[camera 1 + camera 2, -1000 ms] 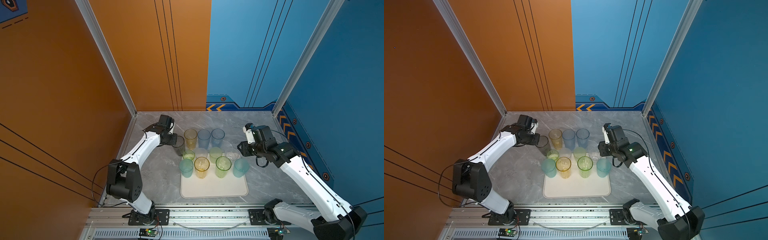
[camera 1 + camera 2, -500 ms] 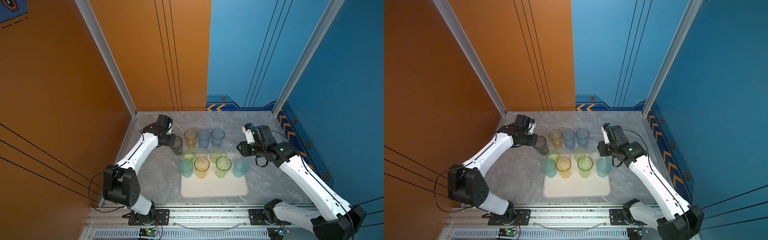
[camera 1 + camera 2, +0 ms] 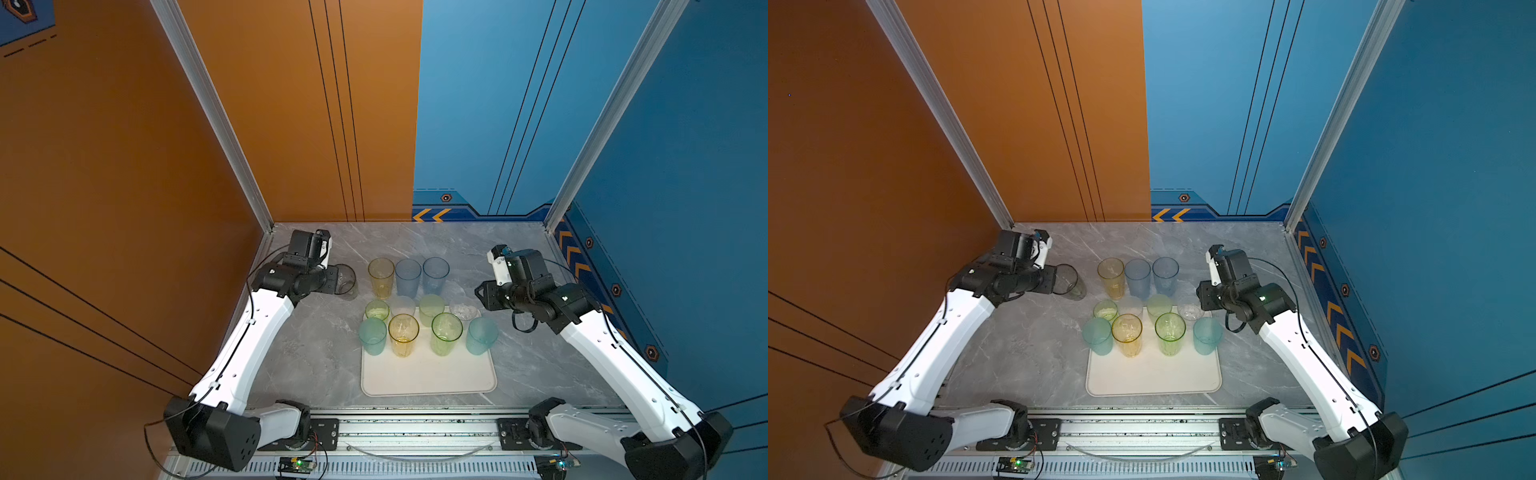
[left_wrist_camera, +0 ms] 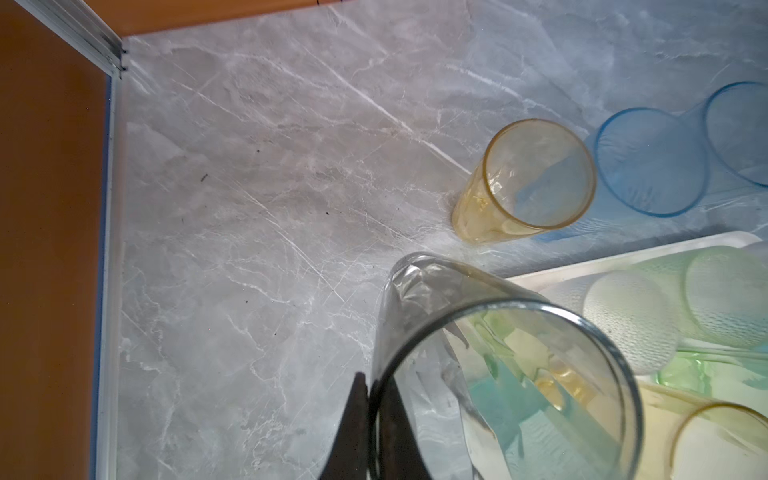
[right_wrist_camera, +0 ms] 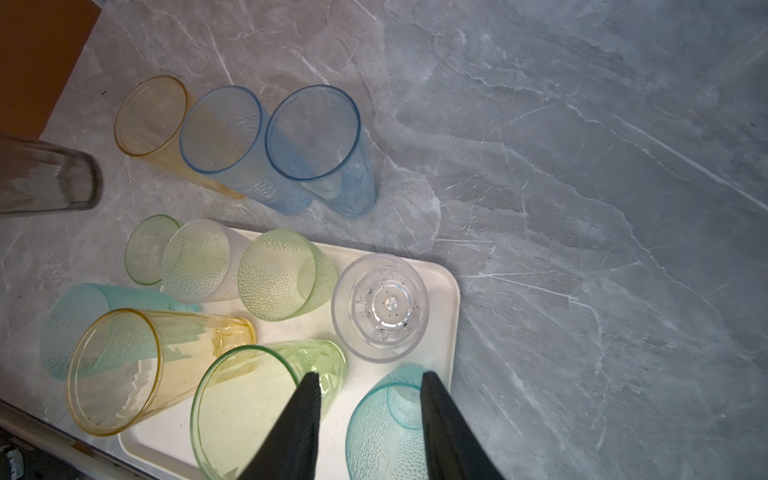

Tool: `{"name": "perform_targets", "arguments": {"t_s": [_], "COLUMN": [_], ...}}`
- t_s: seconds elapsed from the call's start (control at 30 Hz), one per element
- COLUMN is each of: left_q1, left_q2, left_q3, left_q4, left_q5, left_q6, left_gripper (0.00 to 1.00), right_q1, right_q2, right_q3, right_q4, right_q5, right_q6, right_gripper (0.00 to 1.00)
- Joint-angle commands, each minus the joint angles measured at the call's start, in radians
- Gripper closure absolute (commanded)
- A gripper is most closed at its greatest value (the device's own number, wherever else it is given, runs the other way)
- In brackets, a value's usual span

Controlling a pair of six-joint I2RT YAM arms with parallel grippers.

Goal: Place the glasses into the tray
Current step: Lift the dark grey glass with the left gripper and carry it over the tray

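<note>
grey marbled table (image 3: 316,345) under both arms. an orange wall (image 3: 124,166) sits close behind the left gripper (image 3: 332,281), a blue wall (image 3: 685,166) behind the right gripper (image 3: 482,293). everything else stands between the two grippers.

just past what the left gripper carries, a tall yellow glass (image 3: 380,277) stands on bare table. a blue glass (image 3: 408,277) and a second blue glass (image 3: 435,274) are packed beside it. all three are off the tray (image 3: 428,374).

the tray is cream-white and flat, with a low rim and round corners. the end nearer the arm bases is bare, the other end crowded.

below the right gripper are a short clear glass (image 5: 380,307), a teal dimpled glass (image 5: 386,432) and a green glass (image 5: 249,407). on toward the left gripper come a pale green dimpled glass (image 5: 282,274), a frosted clear glass (image 5: 199,262), a small green glass (image 5: 143,249), a yellow glass (image 5: 120,370) and another teal glass (image 5: 70,324). whether the small green and that last teal rest fully on the tray, i can't tell.

the left gripper's fingers (image 4: 351,424) are pinched together on the rim wall of the smoky grey glass (image 4: 415,303), one outside and one inside. that glass is off the tray, beside the tall yellow one. i can't tell if its base meets the table.

the right gripper's fingers (image 5: 299,415) stand apart, gripping nothing, above the green and teal glasses.
</note>
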Motion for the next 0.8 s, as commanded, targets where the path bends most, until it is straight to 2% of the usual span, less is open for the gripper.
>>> {"name": "perform_targets", "arguments": {"t_s": [0.0, 0.13, 0.2, 0.3, 0.43, 0.6, 0.77], "left_q1": [-0.045, -0.126, -0.176, -0.294, -0.431, -0.580, -0.742], "left_q2": [-0.061, -0.105, -0.118, -0.126, -0.102, -0.030, 0.109], "left_q3": [0.093, 0.194, 0.228, 0.265, 0.305, 0.327, 0.415], "left_q4": [-0.048, -0.081, -0.083, -0.086, -0.116, -0.120, -0.251], "left_q5": [0.006, 0.023, 0.075, 0.129, 0.143, 0.236, 0.156], "left_q6": [0.034, 0.059, 0.071, 0.100, 0.134, 0.164, 0.213], "left_gripper": [0.96, 0.95, 0.94, 0.93, 0.92, 0.92, 0.92], "right_q1": [-0.037, -0.081, -0.106, -0.143, -0.207, -0.315, -0.338], "right_q2": [-0.017, -0.014, -0.018, -0.026, -0.045, -0.048, -0.028], "right_q3": [-0.001, 0.008, 0.008, 0.011, 0.009, 0.018, 0.032], "right_q4": [0.021, 0.024, 0.037, 0.057, 0.096, 0.137, 0.141], "right_q5": [-0.012, -0.024, -0.036, -0.062, -0.103, -0.155, -0.209], "right_q6": [0.016, 0.016, 0.019, 0.029, 0.058, 0.108, 0.120], "right_gripper": [0.61, 0.61, 0.61, 0.61, 0.61, 0.61, 0.61]}}
